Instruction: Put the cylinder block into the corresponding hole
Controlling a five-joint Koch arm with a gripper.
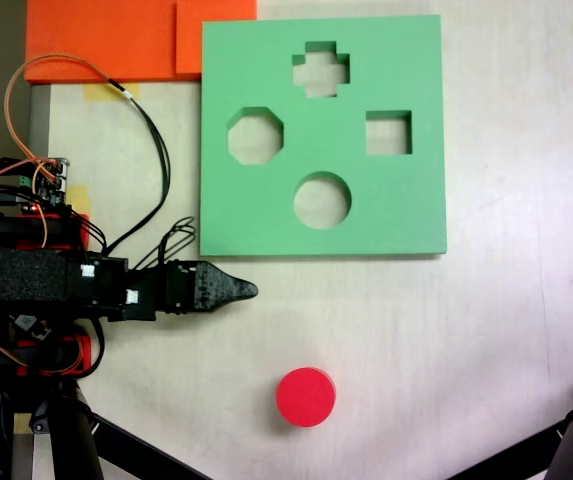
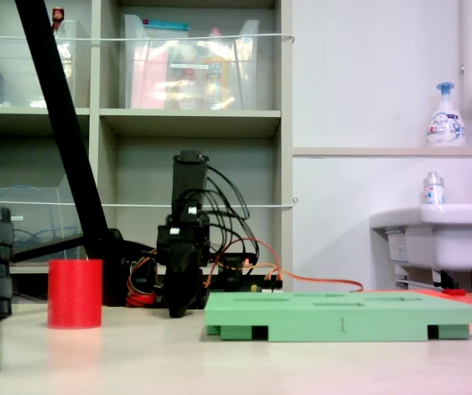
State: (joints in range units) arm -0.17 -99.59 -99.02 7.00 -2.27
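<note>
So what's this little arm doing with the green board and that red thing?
Nothing is being handled right now. The small robot arm's gripper holds nothing and points out over the table, just below the green foam board in a fixed view; whether it is open or shut can't be told. The red cylinder block stands alone on the table, apart from both. The board's round hole is empty, as are its cross, octagon and square holes.

We're looking at a lab or utility room: pale open shelving (image 2: 194, 123) is holding clear plastic storage bins (image 2: 190, 70), a white wall-mounted sink (image 2: 433, 234) is sitting at right, and a white-and-blue pump soap bottle (image 2: 445, 115) is standing on the ledge above.
</note>
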